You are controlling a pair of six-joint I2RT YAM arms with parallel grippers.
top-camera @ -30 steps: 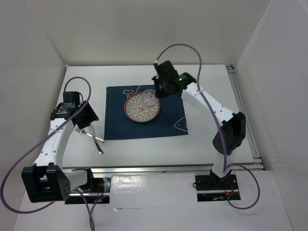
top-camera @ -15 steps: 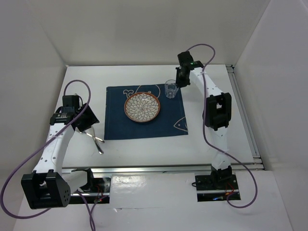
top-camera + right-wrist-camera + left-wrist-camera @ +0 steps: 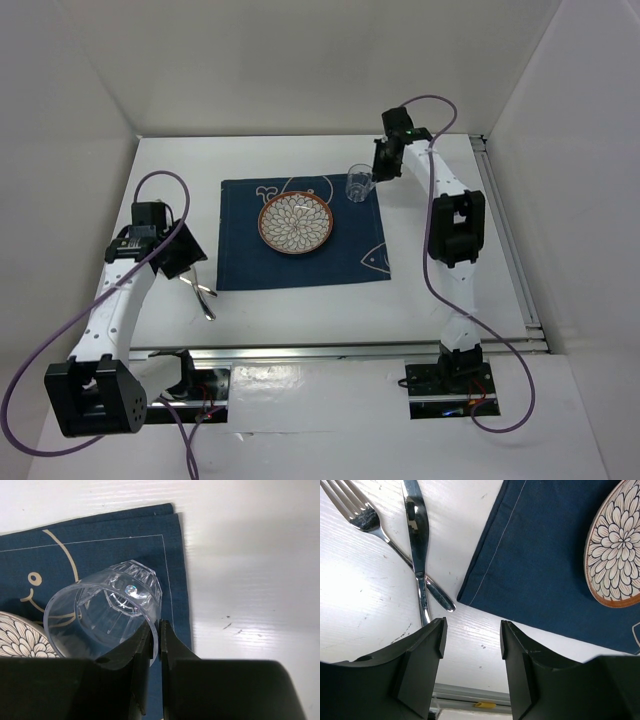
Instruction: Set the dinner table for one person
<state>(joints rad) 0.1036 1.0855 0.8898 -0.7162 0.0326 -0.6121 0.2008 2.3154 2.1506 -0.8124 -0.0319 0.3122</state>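
The white dinner table holds a dark blue fish placemat with a flower-patterned plate on it. My right gripper is shut on the rim of a clear glass, upright at the mat's far right corner. In the right wrist view one finger is inside the glass and one outside, gripper. My left gripper is open and empty above the table left of the mat. In the left wrist view it hangs just short of a crossed fork and knife.
A metal rail runs along the table's near edge. White walls enclose the table on three sides. The placemat and plate lie to the right of the left gripper. The fork and knife lie off the mat's left edge.
My right arm carried the glass from above the plate to the placemat's far right corner. My left gripper shifted only slightly near the fork and knife.
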